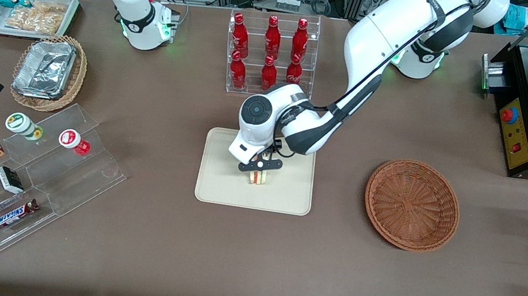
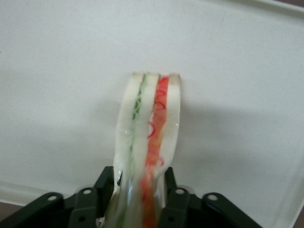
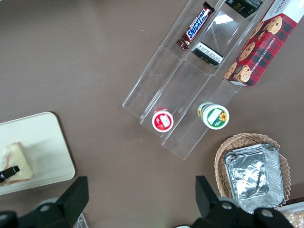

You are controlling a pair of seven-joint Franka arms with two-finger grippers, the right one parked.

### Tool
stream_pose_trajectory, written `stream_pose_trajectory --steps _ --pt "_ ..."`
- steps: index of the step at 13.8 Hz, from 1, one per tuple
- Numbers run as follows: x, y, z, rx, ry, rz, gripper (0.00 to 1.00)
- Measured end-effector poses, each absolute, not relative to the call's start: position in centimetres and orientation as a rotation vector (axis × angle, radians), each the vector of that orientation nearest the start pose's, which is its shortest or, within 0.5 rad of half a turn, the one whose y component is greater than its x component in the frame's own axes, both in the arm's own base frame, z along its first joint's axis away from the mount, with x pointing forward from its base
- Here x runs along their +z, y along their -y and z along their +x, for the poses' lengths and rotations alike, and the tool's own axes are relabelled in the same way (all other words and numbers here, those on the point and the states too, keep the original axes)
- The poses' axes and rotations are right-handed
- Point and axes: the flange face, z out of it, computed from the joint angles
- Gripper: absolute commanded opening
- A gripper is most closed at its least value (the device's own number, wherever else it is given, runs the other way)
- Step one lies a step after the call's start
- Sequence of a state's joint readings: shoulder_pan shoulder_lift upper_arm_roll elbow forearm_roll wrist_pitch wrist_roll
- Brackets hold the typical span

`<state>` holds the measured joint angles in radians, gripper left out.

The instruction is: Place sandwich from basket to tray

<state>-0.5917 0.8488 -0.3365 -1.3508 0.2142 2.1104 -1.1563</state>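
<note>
Over the cream tray (image 1: 217, 183), my gripper (image 1: 259, 167) pinches the wedge sandwich (image 1: 258, 176) on both bread faces; its lower edge looks on or just above the tray. I should lower gently, part the fingers (image 2: 176, 202) evenly; the wicker basket (image 1: 411, 205) sits empty toward my arm's end.

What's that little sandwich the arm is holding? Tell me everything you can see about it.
The sandwich is a small wedge of pale white bread in three slices, with a green filling layer and a red one between them, under what looks like glossy clear wrap. It stands on edge over the cream tray, seemingly resting on it, near its middle. The gripper is shut on it, one black finger pressed against each outer bread face. The reddish-brown basket beside the tray lies empty.
</note>
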Motion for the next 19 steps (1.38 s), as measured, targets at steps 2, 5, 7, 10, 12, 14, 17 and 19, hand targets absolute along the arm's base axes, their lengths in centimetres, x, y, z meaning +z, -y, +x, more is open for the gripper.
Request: stream_pose_trajectory --steps 2,5,7,10,12,14,17,19 --pt "23.5 54.6 49.4 0.115 0.353 -3.130 1.00" --pt "24.7 54.8 50.3 0.087 0.377 -3.150 1.00" --pt "25.9 54.3 51.7 0.047 0.414 -3.159 1.00" --pt "28.4 52.9 53.7 0.003 0.463 -3.134 1.00" --pt "30.1 51.2 55.3 -0.042 0.504 -3.103 1.00" --pt "30.8 48.7 56.8 -0.057 0.552 -3.039 1.00" --pt "33.9 42.7 58.7 0.015 0.645 -2.896 1.00" --pt "37.0 37.5 59.8 0.033 0.652 -2.874 1.00"
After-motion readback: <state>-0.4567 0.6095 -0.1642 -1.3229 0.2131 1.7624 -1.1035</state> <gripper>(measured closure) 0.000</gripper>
